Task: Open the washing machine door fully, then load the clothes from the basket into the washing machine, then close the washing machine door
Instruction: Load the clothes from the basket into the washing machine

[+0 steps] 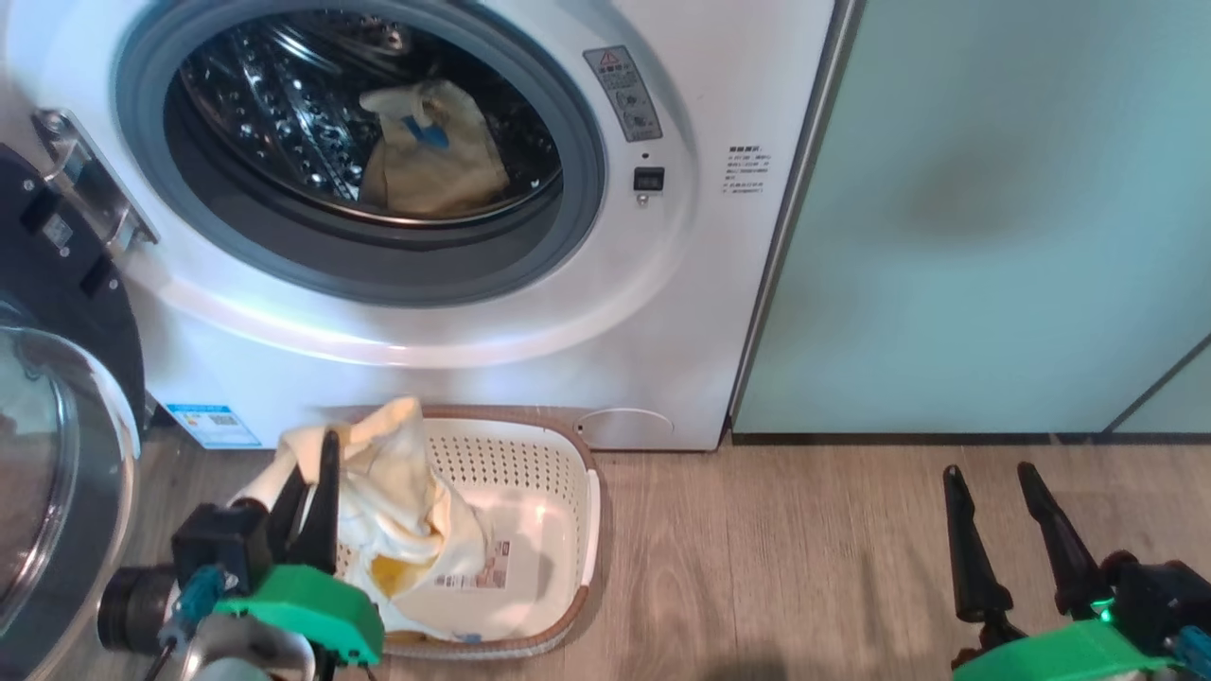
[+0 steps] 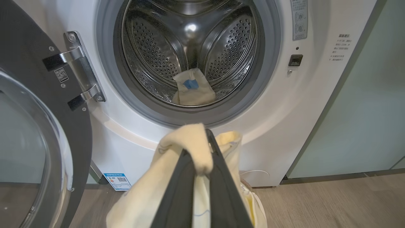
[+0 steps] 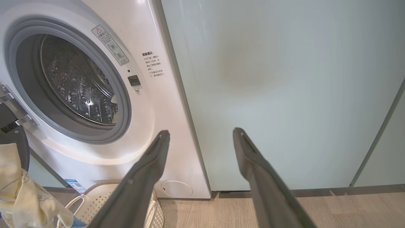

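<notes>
The left jaws are clenched on a soft fold of a pale yellow garment (image 2: 193, 148), pinched between two long dark fingers (image 2: 221, 190). The rest of the cloth hangs in limp creases down into the basket (image 1: 501, 463) — cream plastic, rectangular, perforated walls, brown rim — on the wood-grain floor (image 1: 804, 549) just before the white washing machine (image 1: 681, 312). Another of the clothes (image 1: 430, 151), blue-patched, lies crumpled in the dimpled steel drum (image 2: 190, 41) inside the grey rubber ring (image 1: 587, 180). The washing machine door (image 1: 57, 312) stands swung open at the left, its clear glass bowl (image 1: 38, 492) bulging. The right jaws are released — tapered fingers (image 1: 965, 549) spread, empty, near the smooth pale green cabinet (image 1: 993, 218).
</notes>
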